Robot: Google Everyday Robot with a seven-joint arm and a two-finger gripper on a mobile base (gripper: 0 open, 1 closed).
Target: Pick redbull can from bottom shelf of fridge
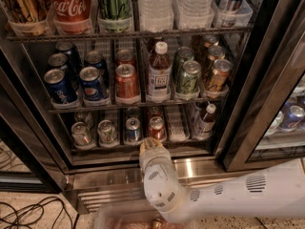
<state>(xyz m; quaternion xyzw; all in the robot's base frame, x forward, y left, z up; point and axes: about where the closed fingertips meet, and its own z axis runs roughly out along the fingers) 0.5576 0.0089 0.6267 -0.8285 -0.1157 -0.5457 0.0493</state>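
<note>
Dim warm light; gripper [148, 143] at bottom shelf [174, 128].

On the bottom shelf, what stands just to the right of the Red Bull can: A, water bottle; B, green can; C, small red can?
C: the small red can stands beside the redbull can on the bottom shelf, the pincer just in front of them.

Claw [148, 143] at bottom shelf [183, 140] lip — red can [156, 127] ahead
</note>
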